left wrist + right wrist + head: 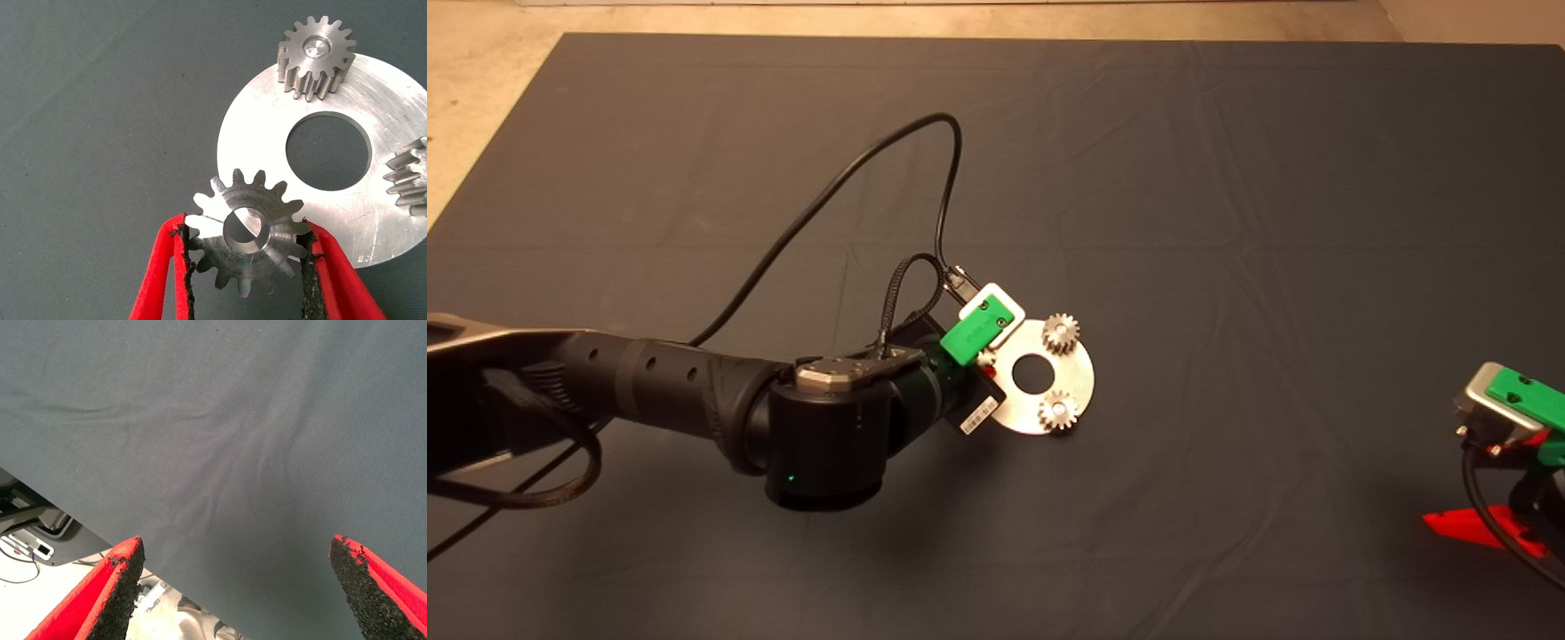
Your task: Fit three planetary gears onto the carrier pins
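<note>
The left arm reaches in from the left of the head view, and its left gripper [243,257] hangs over the near rim of the carrier disc [393,220], fingers pressed in on opposite flanks of the third planetary gear [247,235]. The black pads [308,267] bite on the teeth at either side rather than on the faces, probably so the bore stays unobstructed and the gear stays flat, ready to slide down a stud. Through that bore a bright sliver of metal shows; whether it is the last carrier pin or only the disc surface cannot be told, nor whether the gear has begun to seat. Beyond the fingertips lies the disc's central hole [328,151]. Past it, one mounted gear [315,57] sits on its pin [315,47], whose silver top shows in the bore, and a second mounted gear [408,175] stands off to the side at the disc's edge. So two of three look installed, and the remaining job appears to be lining bore over stud and letting go. Far to the right, the right gripper [237,587] waits at the mat's [220,440] edge, fingers spread wide and holding nothing.
</note>
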You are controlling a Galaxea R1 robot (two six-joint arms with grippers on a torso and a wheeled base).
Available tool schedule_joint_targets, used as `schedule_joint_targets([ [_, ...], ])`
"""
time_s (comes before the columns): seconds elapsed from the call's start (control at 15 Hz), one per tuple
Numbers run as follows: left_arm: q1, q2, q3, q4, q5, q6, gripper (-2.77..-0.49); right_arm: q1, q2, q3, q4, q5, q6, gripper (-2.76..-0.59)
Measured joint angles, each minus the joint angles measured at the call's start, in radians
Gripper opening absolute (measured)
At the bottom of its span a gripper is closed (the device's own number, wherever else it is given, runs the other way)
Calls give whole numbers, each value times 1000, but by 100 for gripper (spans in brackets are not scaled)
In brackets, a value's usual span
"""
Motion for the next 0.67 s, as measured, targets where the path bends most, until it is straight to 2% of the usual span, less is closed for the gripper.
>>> schedule_joint_targets([
  [0.13,16,1,0,1,-1,0,-256,0,0,0,0,-1,-2,-131],
  [0.47,17,1,0,18,0,0,-256,2,0,0,0,1,-2,-131],
  [0.6,29,1,0,40,-1,0,-256,1,0,0,0,0,-2,-131],
  [0.67,34,1,0,40,-1,0,-256,2,0,0,0,1,-3,-131],
])
